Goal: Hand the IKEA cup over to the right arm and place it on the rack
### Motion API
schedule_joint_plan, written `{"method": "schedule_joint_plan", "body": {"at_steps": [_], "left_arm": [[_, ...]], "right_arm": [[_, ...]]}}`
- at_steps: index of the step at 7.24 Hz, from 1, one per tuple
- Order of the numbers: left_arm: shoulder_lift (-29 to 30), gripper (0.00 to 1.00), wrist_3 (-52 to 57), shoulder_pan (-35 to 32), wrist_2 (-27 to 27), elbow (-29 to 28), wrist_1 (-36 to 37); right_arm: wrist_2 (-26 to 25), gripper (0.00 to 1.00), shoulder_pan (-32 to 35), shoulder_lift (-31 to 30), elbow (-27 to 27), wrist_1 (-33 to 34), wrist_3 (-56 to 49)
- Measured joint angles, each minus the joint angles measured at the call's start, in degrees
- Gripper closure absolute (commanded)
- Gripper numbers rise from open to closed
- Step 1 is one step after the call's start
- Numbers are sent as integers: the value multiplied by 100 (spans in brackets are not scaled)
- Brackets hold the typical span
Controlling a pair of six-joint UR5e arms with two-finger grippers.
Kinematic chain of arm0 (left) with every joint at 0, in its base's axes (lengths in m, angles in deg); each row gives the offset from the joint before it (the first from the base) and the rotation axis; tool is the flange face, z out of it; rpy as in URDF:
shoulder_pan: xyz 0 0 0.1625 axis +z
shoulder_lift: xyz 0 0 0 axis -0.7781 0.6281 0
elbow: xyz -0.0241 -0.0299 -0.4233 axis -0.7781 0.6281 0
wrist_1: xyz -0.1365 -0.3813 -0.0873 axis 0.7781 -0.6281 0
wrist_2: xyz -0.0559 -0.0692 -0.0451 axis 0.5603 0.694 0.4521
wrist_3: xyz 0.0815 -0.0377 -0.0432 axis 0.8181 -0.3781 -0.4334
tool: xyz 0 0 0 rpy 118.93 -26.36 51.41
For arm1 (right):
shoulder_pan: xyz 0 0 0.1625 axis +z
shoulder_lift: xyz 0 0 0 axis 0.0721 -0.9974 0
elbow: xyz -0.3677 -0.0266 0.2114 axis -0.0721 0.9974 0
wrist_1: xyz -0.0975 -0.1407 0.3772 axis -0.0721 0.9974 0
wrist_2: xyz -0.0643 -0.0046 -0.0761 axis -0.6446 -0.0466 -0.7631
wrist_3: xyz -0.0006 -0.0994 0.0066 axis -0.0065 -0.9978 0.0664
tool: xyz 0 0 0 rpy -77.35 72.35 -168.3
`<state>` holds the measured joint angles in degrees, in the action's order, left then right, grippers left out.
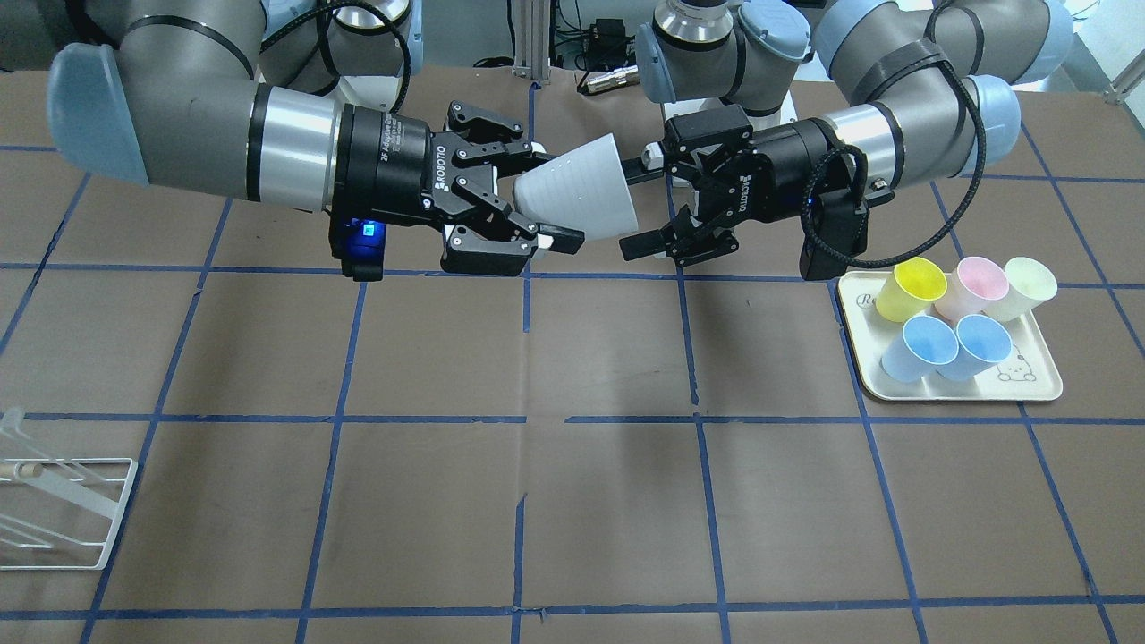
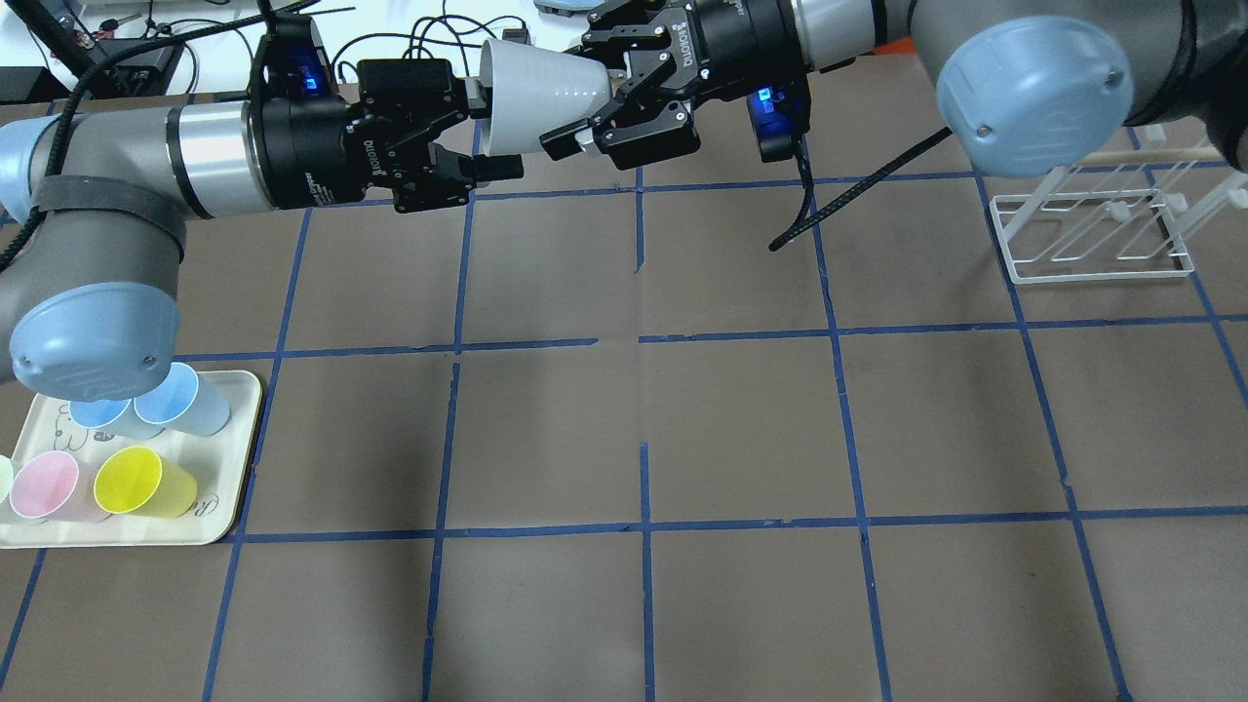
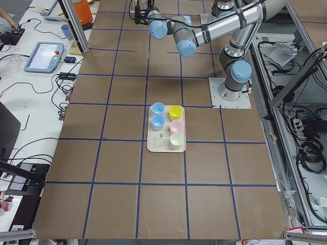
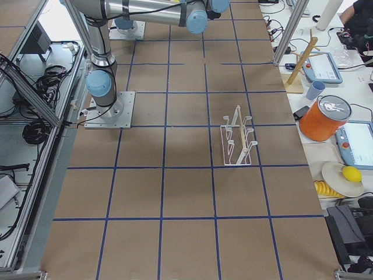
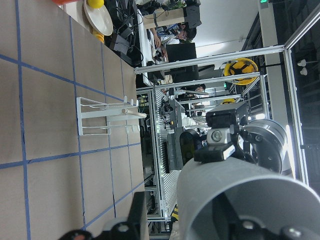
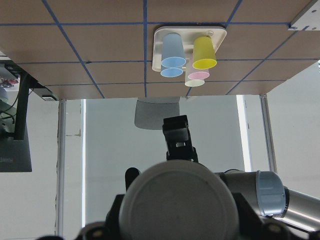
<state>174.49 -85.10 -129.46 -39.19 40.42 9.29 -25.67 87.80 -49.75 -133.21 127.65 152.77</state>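
We see a plain, pale grey cup (image 1: 577, 188) between black fingers (image 1: 559, 237). The counter (image 1: 608, 519) is brown, ruled into squares by blue tape lines (image 1: 358, 419). A cream tray (image 1: 957, 394) with a small bear drawing carries two light-blue cups (image 1: 921, 347), a yellow cup (image 1: 911, 288), a pink cup (image 1: 979, 282) and a cream cup (image 1: 1027, 284). The rack (image 4: 237, 144) is white with a pale wooden peg (image 1: 22, 468). The right arm (image 1: 179, 125) and left arm (image 1: 894, 125) are silver-grey with light-blue caps.
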Motion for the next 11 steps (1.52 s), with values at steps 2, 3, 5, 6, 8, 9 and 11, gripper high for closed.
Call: {"method": "schedule_joint_plan", "body": {"at_steps": [2,3,5,6,8,9,11], "left_arm": [[-76,0,-542,22,-111,-42,6],[-141,0,-762,31,-540,-75,25],[-256,0,-1074,34,-2298,-280,49],[-282,0,-1120,32,-3191,-401,-10],[-177,0,-1140,13,-4960,-774,-348],[-100,0,-1142,-10,-5683,-1103,-718],[15,0,-1141,-180,-7131,-1870,-1792]], "right_arm": [[-490,100,-225,0,-15,-27,-7],[-941,100,-293,0,-4,-23,-24],[-1828,100,-474,-25,13,-26,-112],[-2337,100,-577,-58,19,-40,-362],[-3478,100,-705,-94,30,-88,-1014],[-4068,100,-726,-97,41,-95,-1132],[-5422,100,-743,-114,57,-78,-1331]]}}
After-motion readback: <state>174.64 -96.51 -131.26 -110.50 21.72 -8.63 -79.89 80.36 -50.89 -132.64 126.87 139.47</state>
